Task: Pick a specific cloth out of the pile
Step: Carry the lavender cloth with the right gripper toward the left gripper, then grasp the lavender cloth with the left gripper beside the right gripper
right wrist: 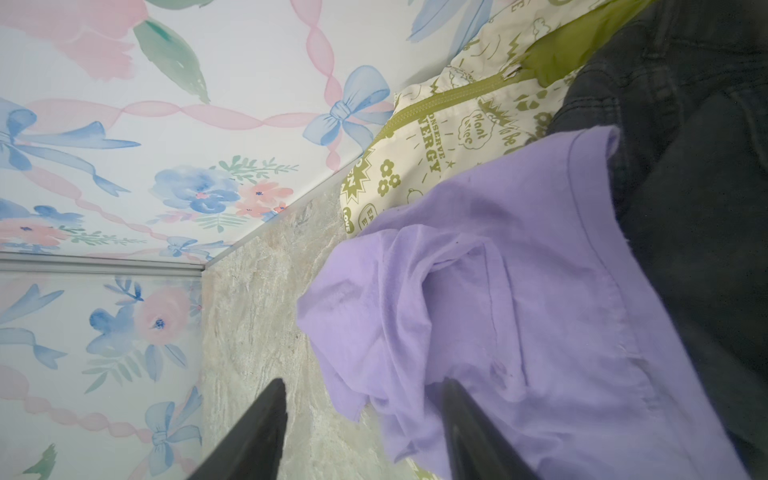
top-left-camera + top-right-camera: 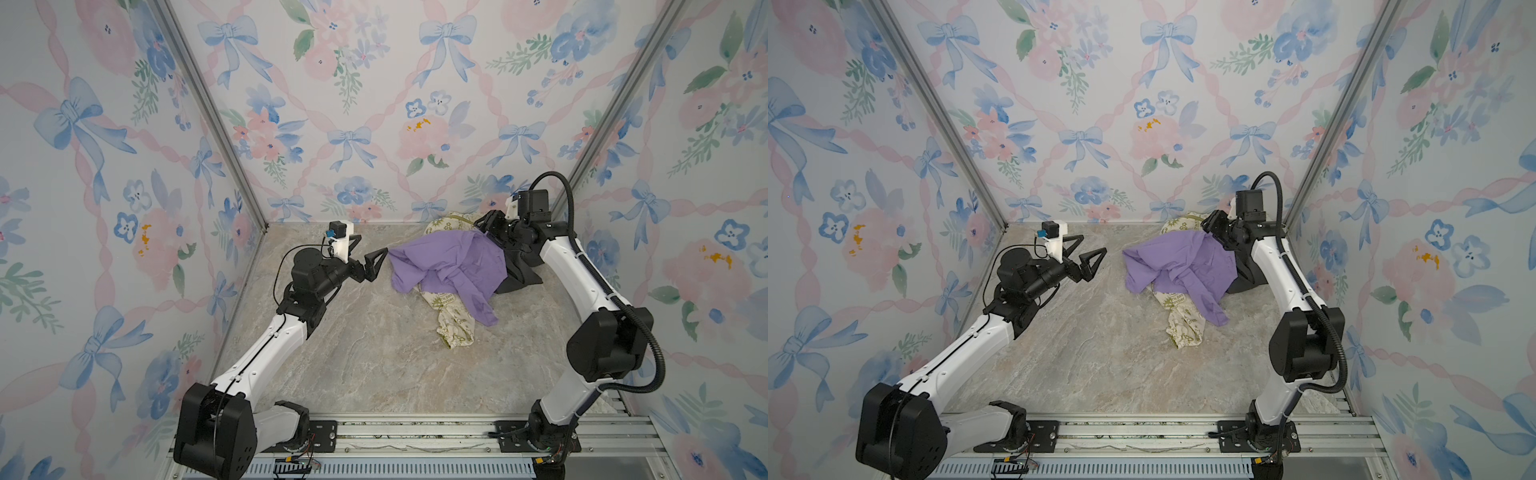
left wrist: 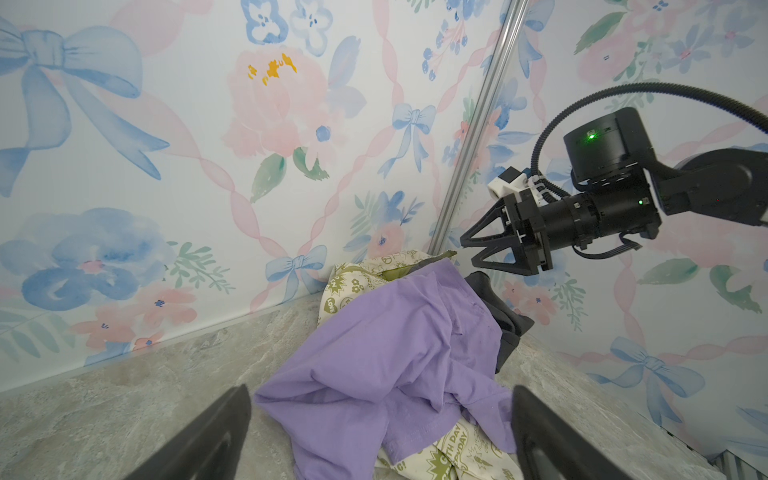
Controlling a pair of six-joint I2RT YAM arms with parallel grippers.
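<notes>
The lavender cloth [image 2: 449, 266] tops the pile [image 2: 455, 328] near the back right corner of the bench [image 2: 374, 353]; the half-open, empty right tool above the pile should pinch only its nearest fold, with the wide-open, empty left tool staying put.

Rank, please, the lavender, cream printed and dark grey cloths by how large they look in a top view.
1. lavender cloth
2. cream printed cloth, mostly covered
3. dark grey cloth, partly hidden

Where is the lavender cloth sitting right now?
In both top views the lavender cloth lies at the back right of the table, draped over the cream printed cloth, with the dark cloth against its right edge, below the right pincer.
</notes>
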